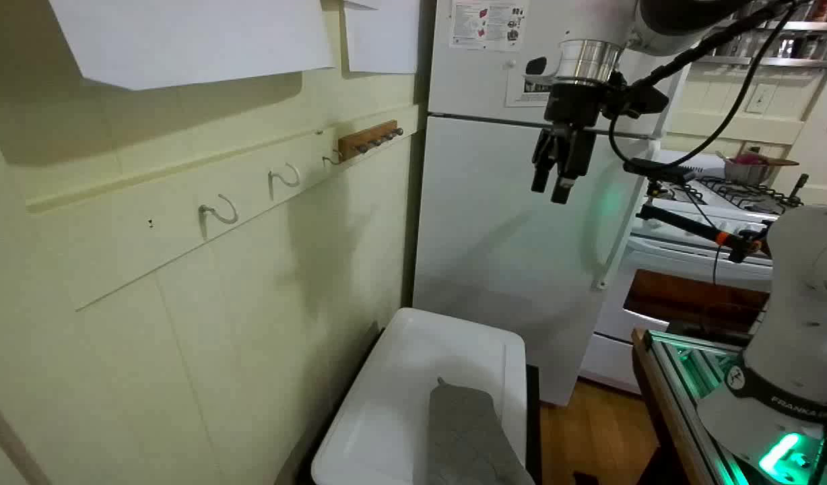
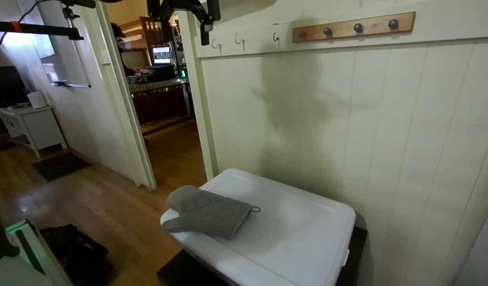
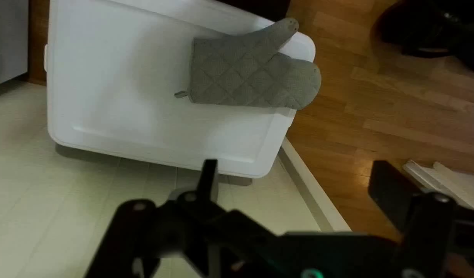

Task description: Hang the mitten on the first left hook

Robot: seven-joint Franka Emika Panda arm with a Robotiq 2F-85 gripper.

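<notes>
White lid (image 2: 299, 230), mitten (image 2: 210, 212) atop, well below tool (image 3: 296, 166)

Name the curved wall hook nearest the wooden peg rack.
The rightmost curved hook in both exterior views, directly beside the rack; the middle hook and leftmost hook sit farther off.

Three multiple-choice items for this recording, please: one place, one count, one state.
1. Where is the grey quilted fabric mitten?
A) Wooden floor
B) White rectangular lid
C) Metal wall hook

2. How many dark round knobs on the brown wooden rack?
A) Two
B) Six
C) Four

3. The black hand is:
A) Open
B) Shut, empty
C) Shut on the mitten

1 B: the wrist view shows it lying there.
2 C: an exterior view shows four.
3 A: its fingers stand wide apart in the wrist view.
</notes>
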